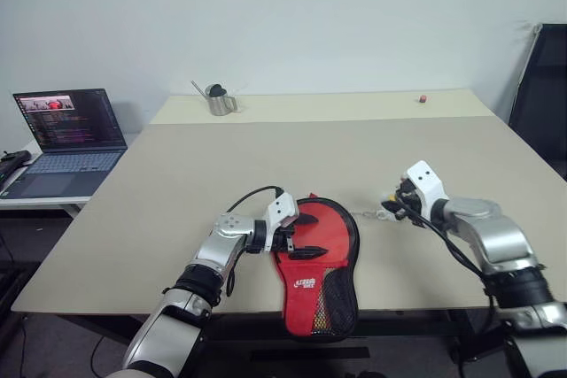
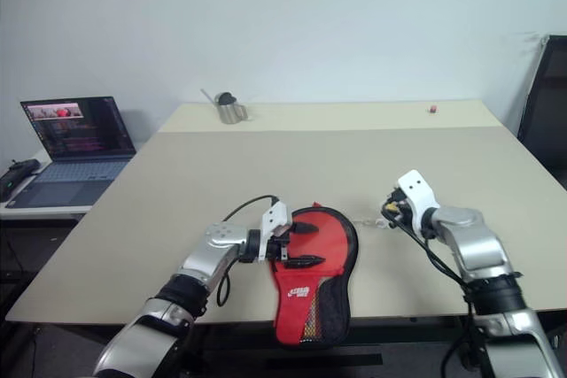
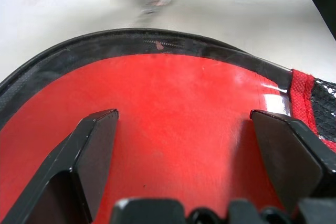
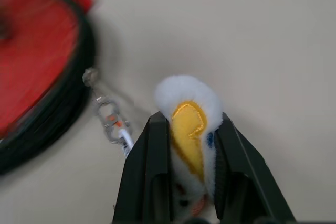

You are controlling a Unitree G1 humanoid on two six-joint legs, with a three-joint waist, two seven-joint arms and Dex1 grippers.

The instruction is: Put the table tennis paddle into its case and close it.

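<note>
- The case (image 1: 317,267) lies flat at the near edge of the table (image 1: 292,143), low in the middle of the head views, its red side up, with a white logo and a black mesh pocket toward the narrow end that reaches the table's edge.
- The round part of the case has a black zip rim around a smooth, glossy red face; whether that face is the table tennis paddle inside the case or the case's own panel cannot be told.
- The left gripper (image 1: 304,235) comes in from the lower left of the frame and hovers over the round red part, its two black fingers (image 3: 97,150) spread wide apart above the red surface, holding nothing.
- In the left wrist view the red face sits between and beneath those spread fingers, with the black rim arching across the upper part of the frame and the mesh pocket's edge at the far right.
- The right gripper (image 1: 391,204) stands at the right of centre in the head views, apart from the case, above bare table.
- Its fingers (image 4: 149,177) are pressed close on a small plush charm (image 4: 188,124), white with a yellow patch.
- A short metal clasp and chain (image 4: 107,116) runs from the charm toward the case's black rim, at the upper left of the right wrist view.
- Farther off, a small metal watering can (image 1: 217,99) stands near the table's far edge in the upper middle, and a tiny red object (image 1: 423,98) lies toward the upper right.
- An open laptop (image 1: 66,135) sits on a side desk at the left edge of the frame.
</note>
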